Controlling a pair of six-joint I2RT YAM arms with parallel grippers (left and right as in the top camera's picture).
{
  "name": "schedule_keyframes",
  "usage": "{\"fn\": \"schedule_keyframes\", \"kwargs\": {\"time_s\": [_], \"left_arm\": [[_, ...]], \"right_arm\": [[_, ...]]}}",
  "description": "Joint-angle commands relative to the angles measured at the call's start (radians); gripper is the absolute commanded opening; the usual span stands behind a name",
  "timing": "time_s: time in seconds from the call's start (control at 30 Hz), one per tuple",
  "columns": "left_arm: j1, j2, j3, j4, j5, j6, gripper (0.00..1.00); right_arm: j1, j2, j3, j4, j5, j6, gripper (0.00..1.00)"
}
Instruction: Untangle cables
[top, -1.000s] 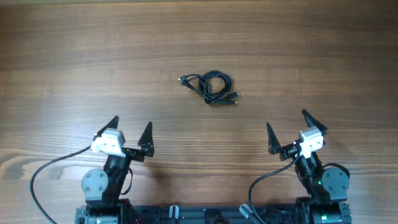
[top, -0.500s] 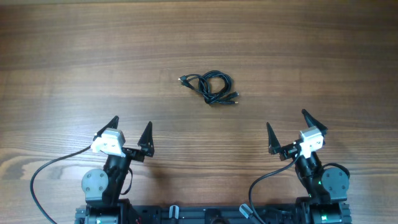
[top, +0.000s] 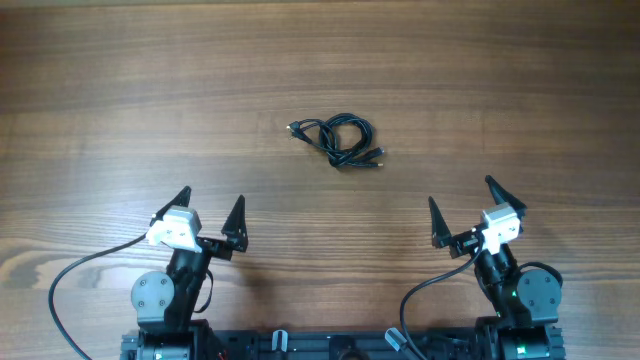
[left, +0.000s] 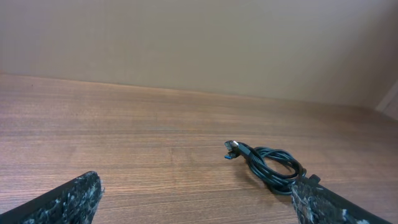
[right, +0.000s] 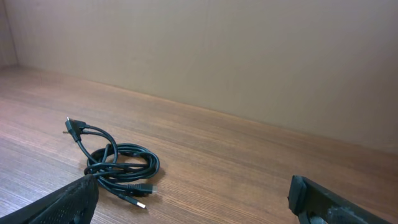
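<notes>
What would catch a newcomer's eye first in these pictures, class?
The small black knot of cables lies alone near the middle of the wooden table. Toward the bottom edge, the left tool and right tool stand wide open on either side, touching nothing.

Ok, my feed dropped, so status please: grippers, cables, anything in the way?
Left gripper open, empty. Right gripper open, empty. Cables in one tangled bundle on the table, ahead of both, untouched. Nothing in the way.
</notes>
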Motion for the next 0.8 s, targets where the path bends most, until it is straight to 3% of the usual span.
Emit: {"fn": "schedule_keyframes", "kwargs": {"time_s": [0.0, 0.53, 0.63, 0.77], "left_arm": [[0.006, -0.006, -0.005, -0.003, -0.003, 0.0, 1.0], [0.006, -0.006, -0.005, -0.002, -0.002, 0.0, 1.0], [0.006, -0.006, -0.005, -0.001, -0.002, 0.0, 1.0], [0.006, -0.006, -0.005, 0.0, -0.003, 0.001, 1.0]], "right_arm": [[0.003, -0.009, -0.001, 0.005, -0.016, 0.013, 1.0], [0.003, -0.008, -0.001, 0.005, 0.014, 0.005, 1.0], [0.003, -0.008, -0.001, 0.029, 0.021, -0.16, 1.0], [0.003, -0.006, -0.001, 0.029, -0.045, -0.166, 1.0]]}}
